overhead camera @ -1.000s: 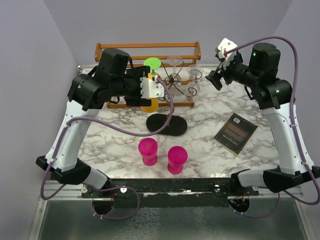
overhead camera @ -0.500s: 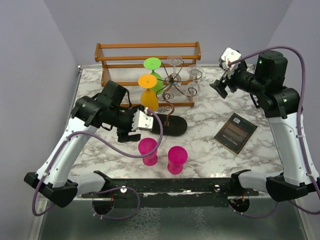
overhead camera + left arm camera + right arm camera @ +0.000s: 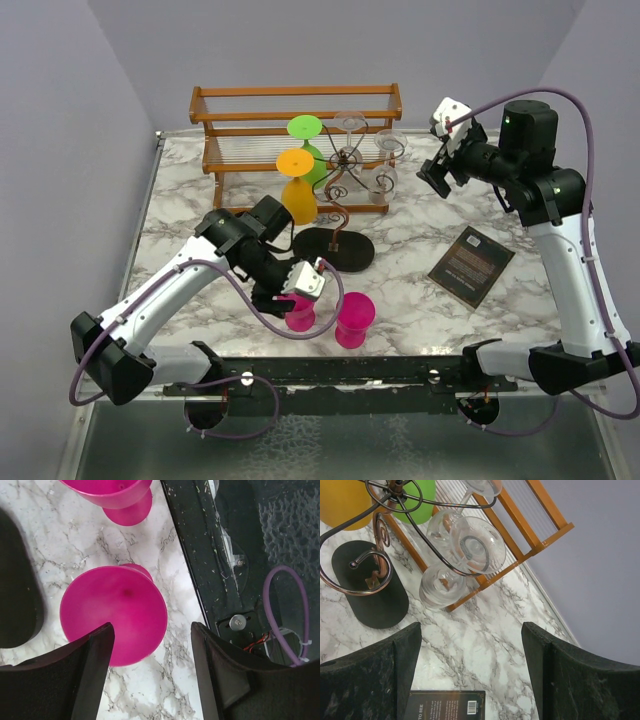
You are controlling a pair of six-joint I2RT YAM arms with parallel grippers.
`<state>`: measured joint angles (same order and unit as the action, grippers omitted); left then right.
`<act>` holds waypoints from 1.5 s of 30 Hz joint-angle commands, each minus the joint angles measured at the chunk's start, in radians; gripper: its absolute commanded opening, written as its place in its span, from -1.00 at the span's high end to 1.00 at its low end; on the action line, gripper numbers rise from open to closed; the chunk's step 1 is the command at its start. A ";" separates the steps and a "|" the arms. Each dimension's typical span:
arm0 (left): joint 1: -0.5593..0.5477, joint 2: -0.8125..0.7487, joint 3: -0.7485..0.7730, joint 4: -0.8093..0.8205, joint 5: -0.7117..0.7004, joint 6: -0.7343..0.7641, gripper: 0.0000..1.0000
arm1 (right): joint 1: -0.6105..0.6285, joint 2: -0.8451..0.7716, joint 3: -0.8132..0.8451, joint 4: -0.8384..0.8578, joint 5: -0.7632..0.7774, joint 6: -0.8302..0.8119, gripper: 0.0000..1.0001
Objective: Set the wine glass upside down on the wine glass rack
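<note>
Left gripper [image 3: 151,639] hung spread wide over the upright left magenta wine glass [image 3: 114,612], six o'clock from the wire rack [image 3: 336,246], lining up a grab I'd guess. Right gripper [image 3: 470,647] gaped empty too.

the left arm [image 3: 185,278] reaches low and near, left gripper [image 3: 150,680] pointing down, fingers spread wide. the right arm [image 3: 562,235] is held up far right, right gripper [image 3: 470,680] fingers spread too.

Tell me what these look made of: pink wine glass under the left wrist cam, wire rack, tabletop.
Pink wine glass: opaque, even colour, soft satin sheen; probably plastic.
Wine glass rack: thin dark-brown bent wire with glints, flat matte black base; likely metal.
Table: white with grey veining, marble look; real stone or printed surface, can't tell.
</note>
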<state>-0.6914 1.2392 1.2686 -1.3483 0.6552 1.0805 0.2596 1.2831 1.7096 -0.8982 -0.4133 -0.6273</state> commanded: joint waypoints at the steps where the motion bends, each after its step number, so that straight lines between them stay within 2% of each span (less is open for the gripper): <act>1: -0.038 0.022 -0.044 0.053 -0.032 0.018 -0.26 | -0.008 -0.001 -0.006 -0.009 -0.021 -0.011 -0.61; 5: -0.072 0.046 -0.097 0.088 -0.065 0.012 -0.08 | -0.008 0.002 -0.008 -0.008 -0.020 -0.013 -0.61; 12: -0.110 0.065 -0.123 0.064 -0.087 0.012 0.37 | -0.009 0.004 -0.014 -0.005 -0.010 -0.020 -0.61; 20: -0.109 0.027 -0.095 -0.016 -0.051 -0.010 1.00 | -0.009 0.026 -0.011 0.000 0.016 -0.033 -0.61; 23: -0.069 -0.010 -0.080 -0.032 -0.054 -0.029 1.00 | -0.008 0.041 0.003 -0.006 0.028 -0.034 -0.61; 27: 0.049 -0.069 -0.059 -0.030 -0.101 -0.095 1.00 | -0.008 0.060 0.034 -0.018 0.033 -0.032 -0.61; 32: 0.249 -0.137 -0.009 0.017 -0.307 -0.247 1.00 | -0.010 0.084 0.097 -0.025 0.057 0.000 -0.60; 39: 0.506 -0.112 0.271 0.140 -0.530 -0.354 1.00 | -0.028 0.115 0.181 0.018 0.126 0.113 -0.60; 45: 0.590 -0.022 0.500 0.316 -0.630 -0.500 1.00 | -0.028 0.126 0.205 0.077 0.186 0.208 -0.60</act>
<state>-0.1303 1.1694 1.6455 -1.1881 0.1375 0.7136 0.2352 1.3914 1.8805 -0.8894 -0.3096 -0.5167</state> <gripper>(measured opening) 0.027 0.802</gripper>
